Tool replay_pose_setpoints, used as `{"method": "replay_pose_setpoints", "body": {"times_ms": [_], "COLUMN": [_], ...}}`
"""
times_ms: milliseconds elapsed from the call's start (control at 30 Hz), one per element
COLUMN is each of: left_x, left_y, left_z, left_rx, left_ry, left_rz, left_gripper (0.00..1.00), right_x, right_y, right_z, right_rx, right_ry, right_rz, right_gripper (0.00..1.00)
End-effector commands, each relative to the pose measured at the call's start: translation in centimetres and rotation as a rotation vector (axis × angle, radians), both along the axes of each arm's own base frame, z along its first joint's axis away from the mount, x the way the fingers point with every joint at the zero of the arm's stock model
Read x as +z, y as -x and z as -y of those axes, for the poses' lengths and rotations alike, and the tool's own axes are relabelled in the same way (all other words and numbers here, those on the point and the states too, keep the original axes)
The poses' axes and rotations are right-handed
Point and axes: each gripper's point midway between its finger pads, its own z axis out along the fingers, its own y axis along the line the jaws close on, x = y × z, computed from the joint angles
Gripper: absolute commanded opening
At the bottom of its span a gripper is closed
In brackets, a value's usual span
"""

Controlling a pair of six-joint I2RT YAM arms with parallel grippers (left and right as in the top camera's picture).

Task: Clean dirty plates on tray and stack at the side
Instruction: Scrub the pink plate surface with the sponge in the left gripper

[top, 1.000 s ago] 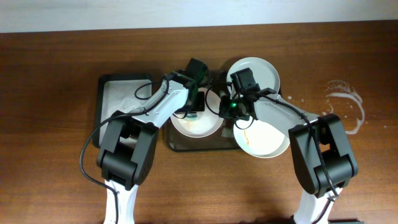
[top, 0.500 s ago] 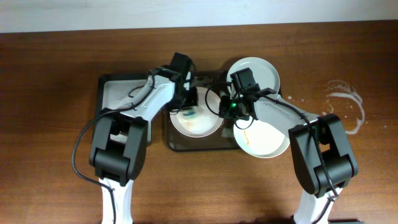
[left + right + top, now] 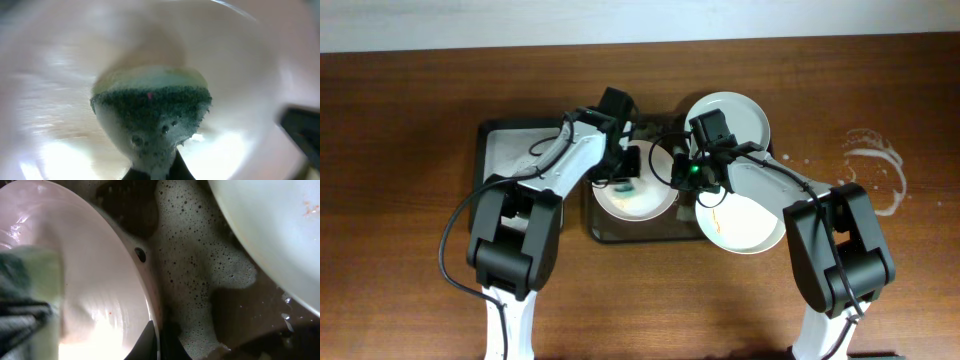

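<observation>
Dark brown rectangular rimmed tray, foam-flecked, is sited at table centre. A round white shallow plate is seated in it. Like plates are seen at its 1 o'clock and 4 o'clock. The seated plate's 3 o'clock rim is clamped by the right gripper. A green-faced sponge is clenched in the left gripper and pressed at the plate's 8 to 9 o'clock. The plate's centre is judged to lie toward 2 to 3 o'clock, with the left arm nearer.
</observation>
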Motion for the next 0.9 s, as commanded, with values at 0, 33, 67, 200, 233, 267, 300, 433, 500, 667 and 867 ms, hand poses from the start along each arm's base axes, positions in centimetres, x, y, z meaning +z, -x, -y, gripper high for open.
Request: {"method": "replay_pose_setpoints", "body": {"times_ms": [0, 33, 67, 200, 233, 267, 300, 433, 500, 667, 867], "left_x": [0.0, 0.0, 0.0, -0.4, -0.4, -0.5, -0.5, -0.5, -0.6, -1.2, -0.1], "left_y": [0.6, 0.2, -0.4, -2.7, -3.1, -3.5, -4.0, -4.1, -3.7, -0.4, 2.8], "left_z": [2.9, 2.9, 2.8, 0.6, -0.2, -1.1, -2.2, -3.9, -4.1, -2.5, 2.7], "left_rx": [-0.090, -0.088, -0.086, -0.045, -0.015, 0.014, 0.040, 0.055, 0.052, 0.009, -0.083], "left_ry": [0.110, 0.110, 0.101, -0.042, -0.090, -0.135, -0.198, -0.288, -0.299, -0.195, 0.112], "left_rz": [-0.011, 0.004, 0.031, 0.138, 0.155, 0.172, 0.199, 0.213, 0.194, 0.041, -0.109], "left_gripper": [0.01, 0.00, 0.01, 0.01, 0.01, 0.01, 0.01, 0.01, 0.01, 0.01, 0.01], "right_x": [-0.1, -0.1, -0.1, -0.1, -0.1, -0.1, -0.1, -0.1, 0.0, 0.1, 0.1], "right_y": [-0.3, -0.3, -0.3, -0.3, -0.3, -0.3, -0.3, -0.3, -0.4, -0.6, -0.5], "right_z": [0.1, 0.1, 0.1, 0.1, 0.1, 0.1, 0.1, 0.1, 0.0, 0.0, 0.0], "right_rx": [-0.006, -0.006, -0.006, -0.006, -0.006, -0.005, -0.005, -0.006, -0.006, -0.006, -0.005], "right_ry": [0.003, 0.003, 0.003, 0.003, 0.003, 0.003, 0.003, 0.003, 0.001, -0.002, -0.002], "right_rz": [0.002, 0.002, 0.002, 0.002, 0.002, 0.002, 0.002, 0.003, 0.008, 0.015, 0.015], "right_gripper": [0.04, 0.04, 0.04, 0.04, 0.04, 0.04, 0.04, 0.04, 0.04, 0.04, 0.04]}}
